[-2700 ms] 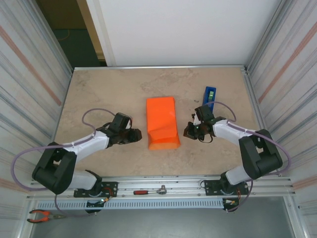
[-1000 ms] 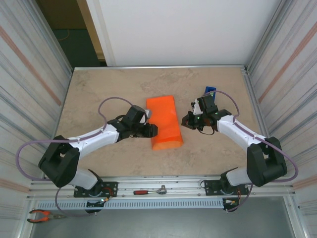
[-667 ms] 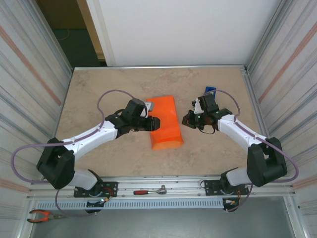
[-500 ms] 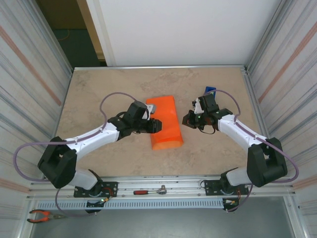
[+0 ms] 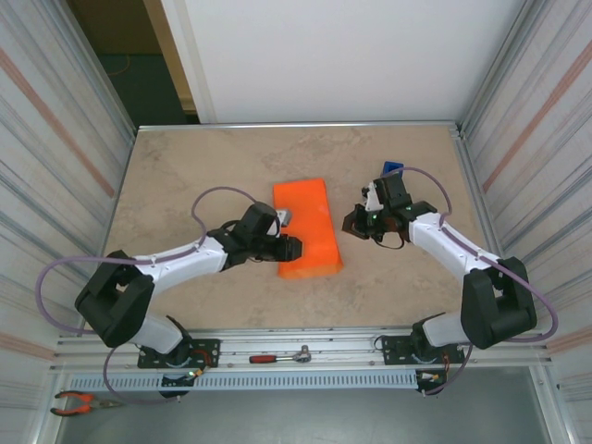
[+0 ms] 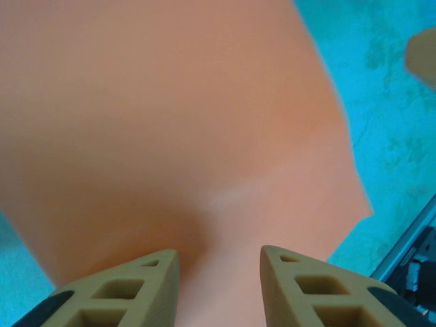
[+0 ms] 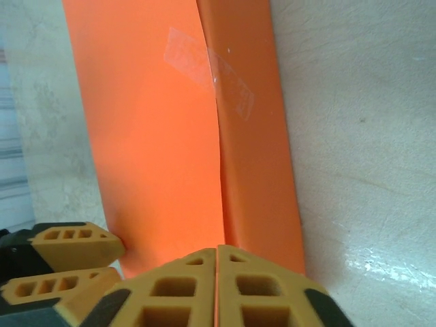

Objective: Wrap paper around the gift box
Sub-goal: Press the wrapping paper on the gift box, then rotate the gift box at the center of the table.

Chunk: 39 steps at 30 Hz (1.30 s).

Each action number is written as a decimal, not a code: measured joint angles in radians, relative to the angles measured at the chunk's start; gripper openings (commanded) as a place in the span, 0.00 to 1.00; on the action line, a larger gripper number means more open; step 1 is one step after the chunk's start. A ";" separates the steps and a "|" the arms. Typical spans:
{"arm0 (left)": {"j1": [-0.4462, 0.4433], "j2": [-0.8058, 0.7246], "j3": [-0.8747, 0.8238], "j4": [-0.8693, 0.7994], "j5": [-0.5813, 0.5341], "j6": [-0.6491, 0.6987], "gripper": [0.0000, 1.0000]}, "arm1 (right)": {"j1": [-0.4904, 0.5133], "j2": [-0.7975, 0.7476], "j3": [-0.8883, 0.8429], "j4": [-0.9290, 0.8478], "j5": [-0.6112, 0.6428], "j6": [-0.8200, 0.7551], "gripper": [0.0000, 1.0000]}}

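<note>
Folded orange paper (image 5: pixel 303 222) lies mid-surface. Its near half is under the left gripper (image 6: pixel 219 253), jaws parted; the right gripper (image 7: pixel 216 249) jaws are closed together.

In your left wrist view the paper (image 6: pixel 170 122) sits so close that it is a soft blur, and it runs off the top and left edges, so you cannot follow its folds there. The left gripper (image 6: pixel 219 255) is cut by the bottom edge; you get just the finger ends. A blurred tan patch (image 6: pixel 422 58) is clipped by the right edge, and you cannot tell what it is. In your right wrist view the right gripper (image 7: pixel 216 248) is cut off at the bottom edge, and the paper runs out past the top. From above, the blue tape dispenser (image 5: pixel 394 169) is mostly hidden behind the right arm (image 5: pixel 435 236), and the paper covers whatever it holds
</note>
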 measured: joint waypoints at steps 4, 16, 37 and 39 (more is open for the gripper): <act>0.079 -0.016 0.092 -0.028 0.006 0.016 0.60 | -0.027 0.027 0.084 -0.005 -0.010 -0.013 0.67; 0.309 0.222 0.289 -0.066 0.102 0.042 0.76 | -0.062 0.412 0.414 0.019 -0.086 -0.016 0.83; 0.320 0.596 0.575 -0.043 0.185 0.039 0.63 | -0.023 0.743 0.584 0.095 -0.101 0.066 0.50; 0.319 0.596 0.568 -0.034 0.182 0.031 0.63 | -0.028 0.746 0.588 0.095 -0.101 0.066 0.51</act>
